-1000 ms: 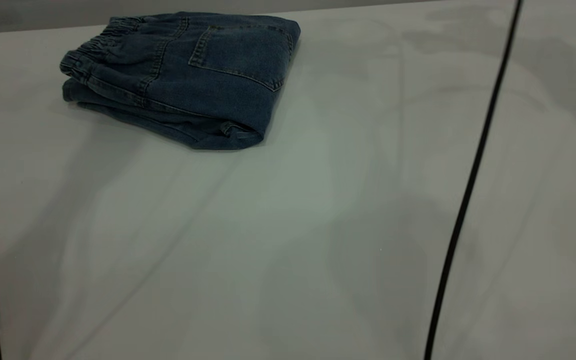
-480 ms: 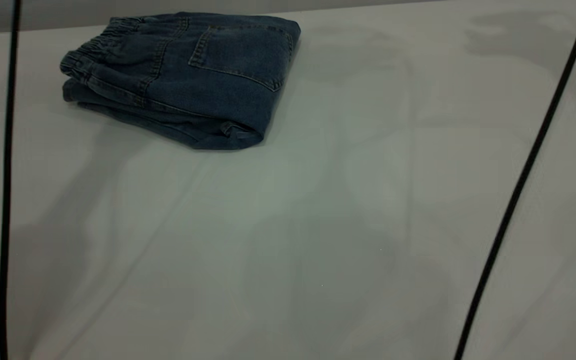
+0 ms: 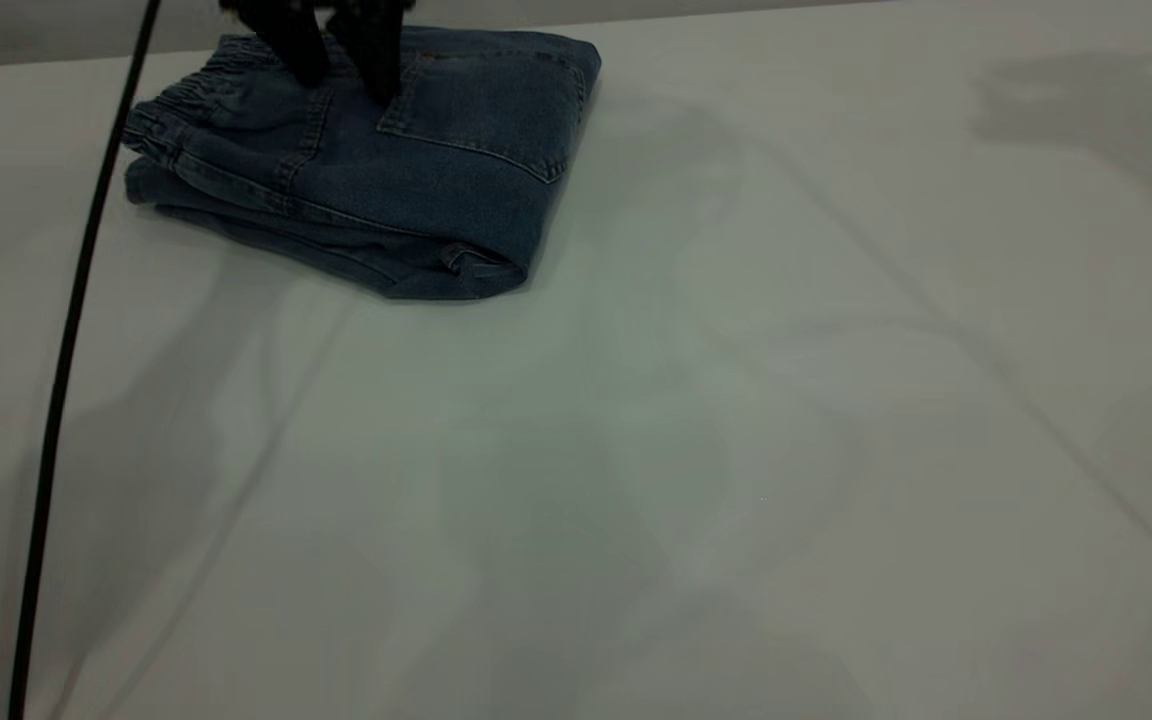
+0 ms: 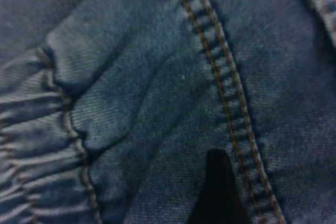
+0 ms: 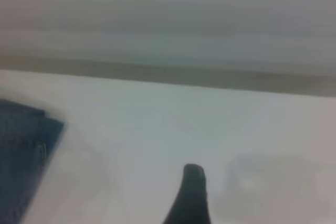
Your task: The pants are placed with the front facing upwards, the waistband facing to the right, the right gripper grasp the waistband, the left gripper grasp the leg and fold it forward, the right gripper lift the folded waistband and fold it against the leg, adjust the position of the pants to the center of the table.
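Pants lie folded under left gripper, fingers parted; press flat, slide evenly toward tabletop centre.

Left gripper enters from the top edge of the exterior view, its two dark fingers pointing downward with a narrow gap between the tips. In the left wrist view a single black fingertip shows. Right gripper: one dark finger alone shows in the right wrist view; its opening cannot be judged.
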Controlling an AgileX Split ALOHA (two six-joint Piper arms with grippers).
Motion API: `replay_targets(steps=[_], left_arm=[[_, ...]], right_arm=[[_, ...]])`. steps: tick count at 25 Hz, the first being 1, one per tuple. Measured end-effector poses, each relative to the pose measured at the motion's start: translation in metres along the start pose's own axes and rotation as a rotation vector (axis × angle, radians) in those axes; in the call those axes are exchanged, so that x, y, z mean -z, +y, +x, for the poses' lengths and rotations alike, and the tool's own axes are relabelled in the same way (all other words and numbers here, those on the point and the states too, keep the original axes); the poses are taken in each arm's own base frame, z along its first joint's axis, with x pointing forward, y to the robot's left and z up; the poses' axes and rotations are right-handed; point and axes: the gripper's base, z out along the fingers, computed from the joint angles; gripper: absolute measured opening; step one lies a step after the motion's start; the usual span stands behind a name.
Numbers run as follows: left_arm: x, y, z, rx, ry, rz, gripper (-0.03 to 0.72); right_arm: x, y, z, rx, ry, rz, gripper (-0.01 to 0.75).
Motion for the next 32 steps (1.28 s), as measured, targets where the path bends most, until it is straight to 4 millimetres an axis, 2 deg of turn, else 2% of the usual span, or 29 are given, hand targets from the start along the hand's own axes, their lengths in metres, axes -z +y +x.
replay_targets(steps=[9, 16, 22, 32], left_arm=[[-0.046, -0.001, 0.009, -0.031, 0.080, 0.016, 0.481], [-0.053, -0.009, 0.009, -0.011, 0.089, 0.034, 0.481], [-0.054, -0.044, 0.006, -0.069, 0.105, 0.059, 0.482], [-0.055, -0.127, 0.005, -0.172, 0.113, 0.093, 0.482]], right_arm=[[0.031, 0.005, -0.004, 0.005, -0.060, -0.004, 0.573], [0.035, 0.007, -0.005, 0.004, -0.068, -0.010, 0.573], [0.035, 0.007, -0.005, 0.003, -0.069, -0.015, 0.573], [0.034, 0.007, -0.005, 0.002, -0.069, -0.015, 0.573]])
